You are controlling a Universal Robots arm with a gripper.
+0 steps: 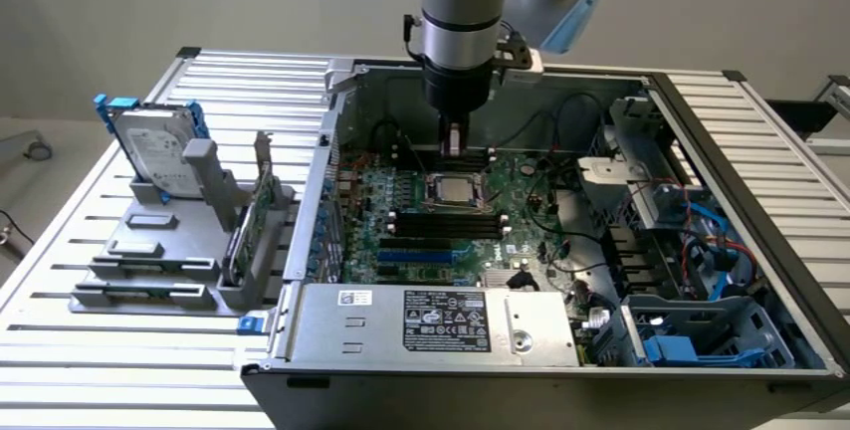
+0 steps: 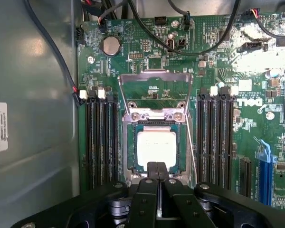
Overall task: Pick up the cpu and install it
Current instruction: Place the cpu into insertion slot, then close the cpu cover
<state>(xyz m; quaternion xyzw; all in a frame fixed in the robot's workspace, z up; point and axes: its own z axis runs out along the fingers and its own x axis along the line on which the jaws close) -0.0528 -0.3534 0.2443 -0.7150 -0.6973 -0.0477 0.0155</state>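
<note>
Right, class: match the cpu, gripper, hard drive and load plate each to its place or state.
Things:
1. cpu
2. gripper
3. hard drive
4. load plate

Places or states:
a. standing upright in the grey rack
b. swung up, open
c. lying in the socket
d. shut

Pairs: 1-c, 2-d, 3-a, 4-b
</note>
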